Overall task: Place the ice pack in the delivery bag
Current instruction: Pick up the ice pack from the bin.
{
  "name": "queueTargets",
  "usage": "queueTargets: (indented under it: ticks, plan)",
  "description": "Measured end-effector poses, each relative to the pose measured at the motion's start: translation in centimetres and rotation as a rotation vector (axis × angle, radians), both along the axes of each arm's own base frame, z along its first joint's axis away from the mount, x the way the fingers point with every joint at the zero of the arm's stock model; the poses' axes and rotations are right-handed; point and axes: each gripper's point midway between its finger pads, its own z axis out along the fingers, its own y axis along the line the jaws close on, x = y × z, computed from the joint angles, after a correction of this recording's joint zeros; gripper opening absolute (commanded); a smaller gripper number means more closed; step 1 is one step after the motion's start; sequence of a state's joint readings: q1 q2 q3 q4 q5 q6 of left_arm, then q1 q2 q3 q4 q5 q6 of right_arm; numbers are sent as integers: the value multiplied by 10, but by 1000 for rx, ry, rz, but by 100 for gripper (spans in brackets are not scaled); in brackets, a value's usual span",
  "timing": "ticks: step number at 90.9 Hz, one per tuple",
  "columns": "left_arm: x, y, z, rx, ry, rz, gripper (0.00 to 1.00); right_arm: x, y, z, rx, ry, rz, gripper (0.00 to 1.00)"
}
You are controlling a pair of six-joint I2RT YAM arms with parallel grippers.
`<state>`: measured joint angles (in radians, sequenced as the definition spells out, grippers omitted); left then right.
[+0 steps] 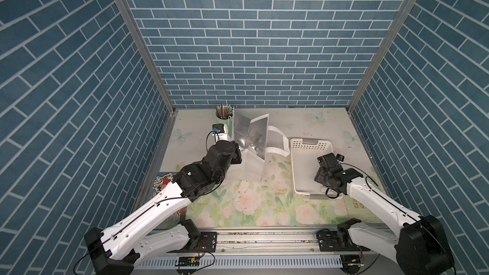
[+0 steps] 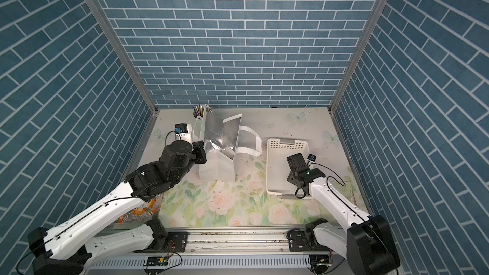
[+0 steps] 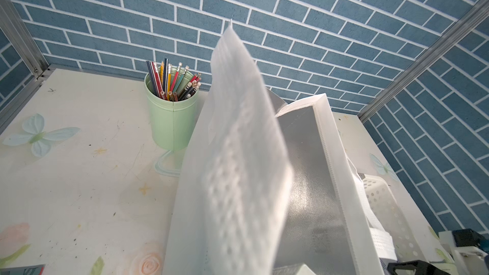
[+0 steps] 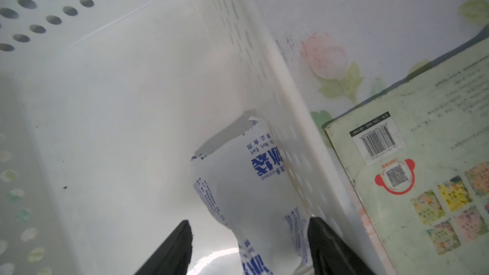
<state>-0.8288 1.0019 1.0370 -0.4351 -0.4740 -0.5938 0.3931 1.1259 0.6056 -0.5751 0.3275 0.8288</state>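
Now your right gripper (image 4: 249, 222), jaws apart astride the ice pack (image 4: 238, 181) against the basket (image 4: 251, 56) wall, could pinch that wall on closing; left gripper (image 2: 203, 154) clamps the delivery bag (image 2: 217, 167)

A table (image 1: 304, 123) covered in a pale print of pink roses, green leaves and blue butterflies, scuffed and speckled. At the back left, a green cup (image 1: 224, 112) of pencils stands just beside a white, silver-lined bag (image 1: 248, 165), upright and open. A white perforated basket (image 1: 294, 165) sits to the right. A green book (image 4: 423, 181) lies just beside the basket's right wall. A colourful book (image 2: 140, 210), partly hidden, lies at the left edge.
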Motion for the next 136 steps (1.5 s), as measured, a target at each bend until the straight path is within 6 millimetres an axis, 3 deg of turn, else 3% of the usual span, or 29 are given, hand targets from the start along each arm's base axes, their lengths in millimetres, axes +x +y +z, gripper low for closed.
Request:
queueTargets:
  ticks: [38,53,76,84,96,118,127,136]
  plan:
    - [0,1,0,2,-1,3,0,1,13,-32,76,74,80,75]
    - [0,1,0,2,-1,3,0,7,25,-31,124,54,117,75]
    - [0,1,0,2,-1,3,0,9,14,-43,64,89,89,71]
    - [0,1,0,3,0,4,0,12,11,-44,55,87,78,63]
    - [0,1,0,3,0,4,0,17,11,-43,46,77,84,33]
    - [2,3,0,9,-4,17,0,20,15,-40,52,68,137,0]
    - [2,4,0,12,-6,23,0,22,26,-28,96,32,203,0]
    - [2,4,0,13,-7,27,0,30,46,6,185,-72,292,0]
